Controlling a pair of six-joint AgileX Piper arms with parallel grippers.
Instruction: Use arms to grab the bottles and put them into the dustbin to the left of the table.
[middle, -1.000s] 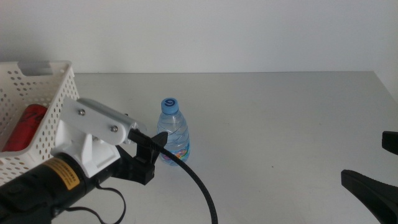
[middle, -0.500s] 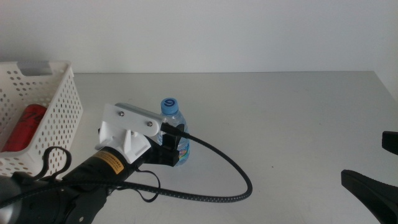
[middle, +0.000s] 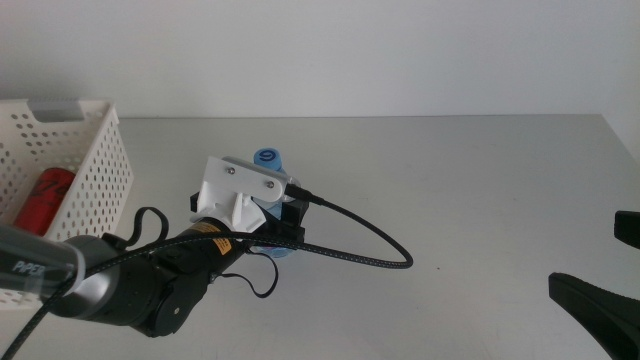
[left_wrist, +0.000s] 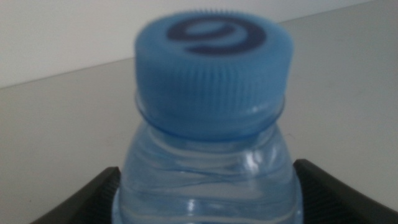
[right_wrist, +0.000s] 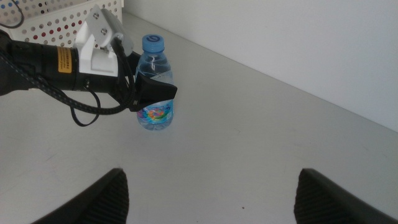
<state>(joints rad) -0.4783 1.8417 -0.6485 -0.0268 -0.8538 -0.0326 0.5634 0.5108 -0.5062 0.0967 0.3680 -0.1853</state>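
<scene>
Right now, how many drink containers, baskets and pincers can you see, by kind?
Water bottle: 1
Red can, inside the basket: 1
White basket: 1
Pincers: 2, left pincer around the bottle, right pincer waiting open
Total: 5

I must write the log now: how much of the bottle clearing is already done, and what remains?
Done: one red can lies inside the white basket. In hand: the left gripper has its jaws on both sides of the water bottle, which stands upright on the table; a firm grasp cannot be confirmed. Left: lifting it into the basket. The right gripper waits, open. No tea bottle is visible.
</scene>
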